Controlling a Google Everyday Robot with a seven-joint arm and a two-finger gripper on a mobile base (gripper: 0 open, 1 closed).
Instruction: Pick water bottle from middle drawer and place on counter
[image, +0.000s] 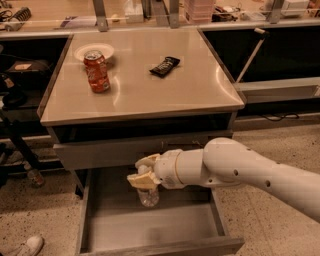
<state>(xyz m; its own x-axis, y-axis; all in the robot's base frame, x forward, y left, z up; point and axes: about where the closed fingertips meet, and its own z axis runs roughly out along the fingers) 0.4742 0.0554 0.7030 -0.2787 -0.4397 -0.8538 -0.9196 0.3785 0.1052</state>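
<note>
The middle drawer (150, 231) is pulled open below the counter (145, 85), its grey floor bare. My gripper (143, 173) hangs over the drawer's back part, in front of the closed drawer front above. It is shut on the water bottle (149, 195), a small clear plastic bottle. The bottle's lower body hangs below the fingers (142, 181), lifted off the drawer floor. Its cap is hidden inside the gripper. My white arm reaches in from the right.
On the counter stand an orange soda can (97, 71) at the left, a white plate (93, 50) behind it, and a dark snack wrapper (164, 66) near the middle. A closed grey drawer front (100, 152) sits just above the open drawer. Shelves flank the cabinet.
</note>
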